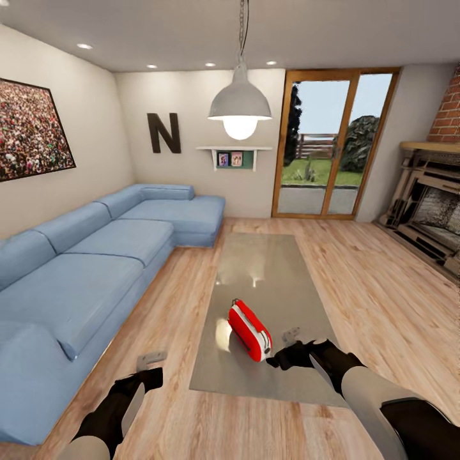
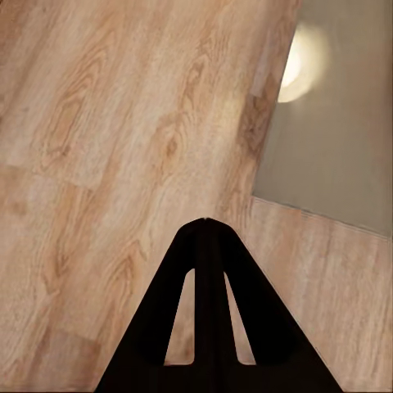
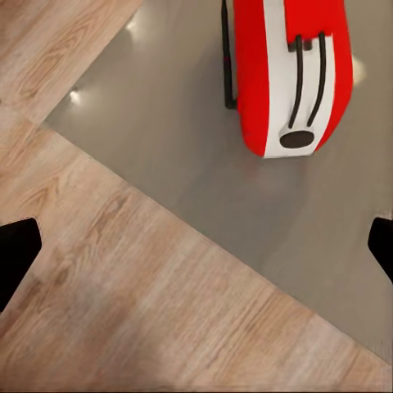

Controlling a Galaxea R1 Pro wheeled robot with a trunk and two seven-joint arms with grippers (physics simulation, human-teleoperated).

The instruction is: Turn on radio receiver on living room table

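Observation:
The red radio receiver (image 1: 249, 330) lies on the near part of the long grey glossy table (image 1: 255, 268) in the living room. Just to the radio's right my right gripper (image 1: 283, 348) hovers over the table's near right part, open and empty. In the right wrist view the radio (image 3: 286, 74) shows a white end face with dark slots and a dark knob, ahead of the open gripper (image 3: 201, 246) and apart from it, on the table (image 3: 164, 131). My left gripper (image 1: 151, 361) is shut over the wood floor, left of the table. Its closed fingers (image 2: 205, 237) point at the floor beside the table corner (image 2: 336, 147).
A long blue L-shaped sofa (image 1: 83, 268) runs along the left. A white pendant lamp (image 1: 239, 105) hangs above the table's far end. The brick fireplace (image 1: 434, 211) is at the right, a glass door (image 1: 332, 147) at the back, a dark letter N (image 1: 163, 133) on the wall.

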